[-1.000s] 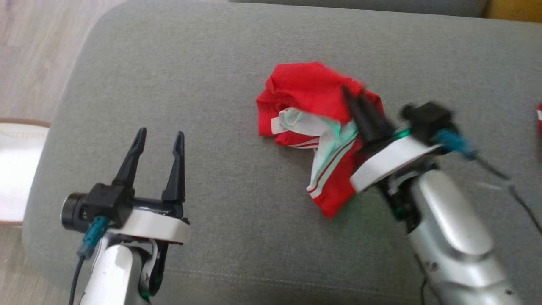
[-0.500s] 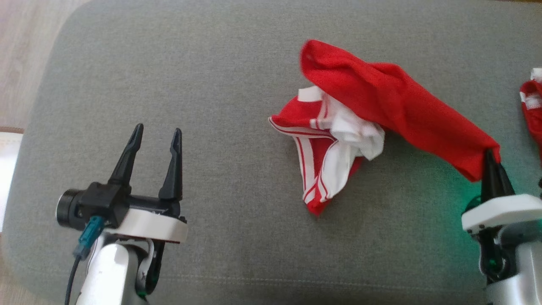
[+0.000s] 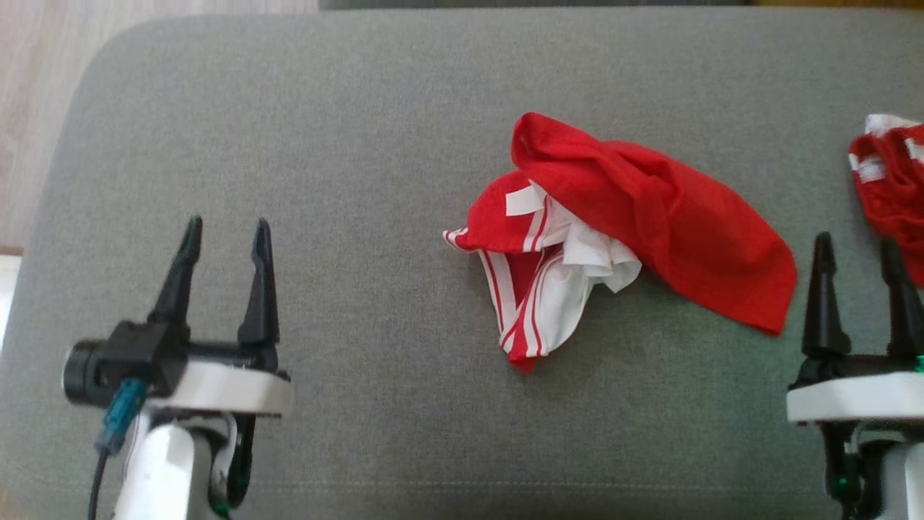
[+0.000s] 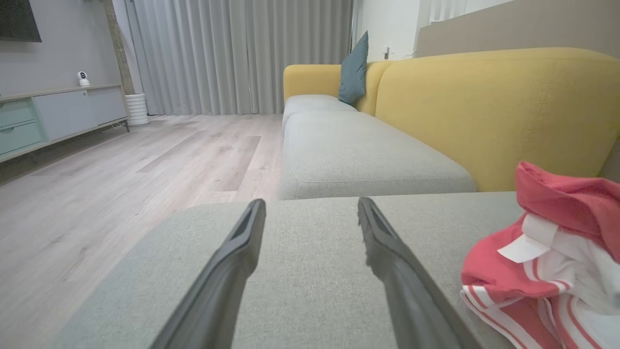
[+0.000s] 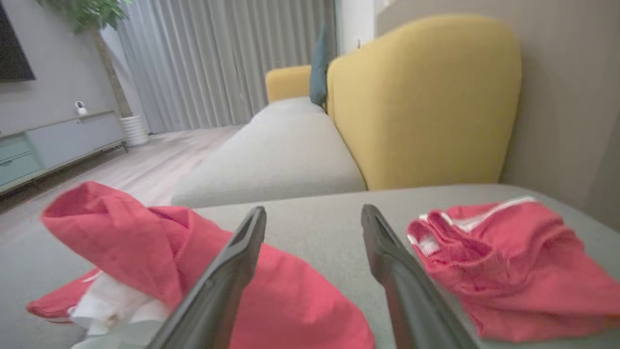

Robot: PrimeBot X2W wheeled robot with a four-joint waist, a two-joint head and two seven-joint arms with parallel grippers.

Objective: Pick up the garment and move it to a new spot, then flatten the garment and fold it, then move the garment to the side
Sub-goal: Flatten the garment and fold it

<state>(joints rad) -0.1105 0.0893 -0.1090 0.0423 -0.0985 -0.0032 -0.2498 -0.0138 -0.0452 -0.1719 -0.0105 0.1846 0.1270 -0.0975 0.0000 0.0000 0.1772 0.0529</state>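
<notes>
Dropped the garment [image 3: 650, 209] right of middle on the cushion [image 3: 361, 108] and backed the right hand [image 3: 855, 242] off, wide open, empty. Probably parked there for flattening. Got the left hand [image 3: 227, 222] open and empty too.

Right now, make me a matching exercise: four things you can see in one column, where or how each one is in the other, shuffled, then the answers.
1. red and white garment
2. second red garment
3. left gripper
4. teal cushion

A. against the yellow sofa back
B. open, over bare grey seat cushion
C. crumpled mid-seat
D. far right of the head view

Pairs: 1-C, 2-D, 3-B, 4-A.
</notes>
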